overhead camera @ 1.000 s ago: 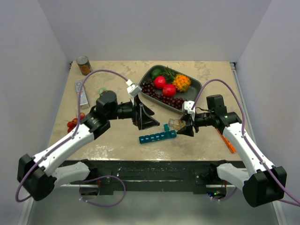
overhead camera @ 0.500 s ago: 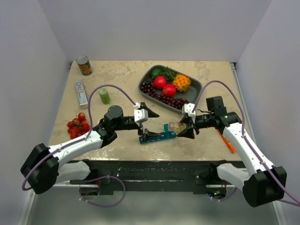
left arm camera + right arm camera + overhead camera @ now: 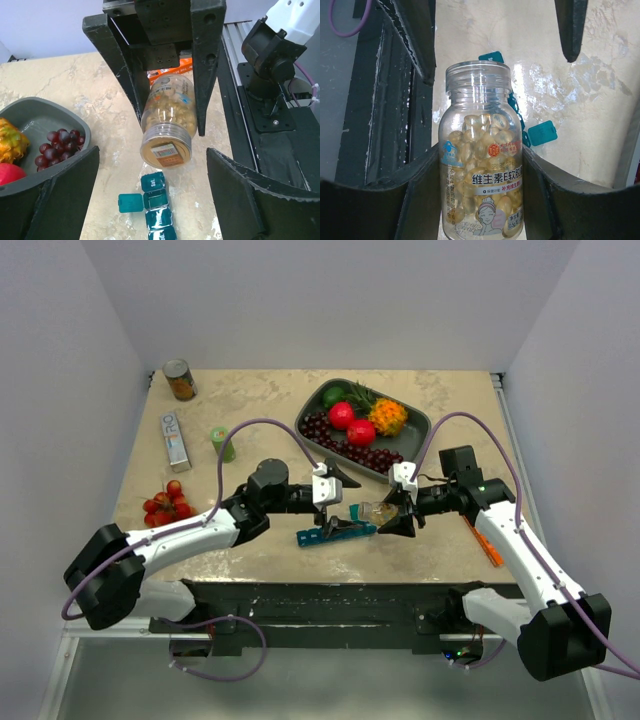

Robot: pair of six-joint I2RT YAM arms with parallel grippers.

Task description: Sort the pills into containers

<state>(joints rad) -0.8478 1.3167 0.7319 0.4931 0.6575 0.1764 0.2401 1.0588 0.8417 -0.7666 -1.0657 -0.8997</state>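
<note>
Pills (image 3: 480, 142) are being carried inside a small clear bottle (image 3: 482, 150), which is being pinched across its body by the right gripper (image 3: 393, 512), one finger on each side of the label. The bottle is being held off the surface, tilted, with its neck pointing away from that gripper's wrist. In the right wrist view the neck is looking capped. Just below and ahead of that gripper the teal pill organiser (image 3: 156, 207) is lying on the surface, with at least one lid (image 3: 130, 203) flipped open.

The bottle is being judged light, rigid and smooth-walled, so it could twist or slip if tipped quickly. A hold across the middle of the body is looking sound. The capsules are looking glossy and loose, likely to spill several at once. The organiser is being judged light enough to skid if nudged.

The left gripper (image 3: 335, 502) is being kept spread wide, holding nothing, with the organiser below and between its fingers. It is facing the bottle's neck closely enough to crowd a pour. Beyond it a grey fruit tray (image 3: 418, 422) with dark cherries (image 3: 57, 145) is sitting near. An orange box (image 3: 484, 543) is lying behind the right gripper, beside its arm.
</note>
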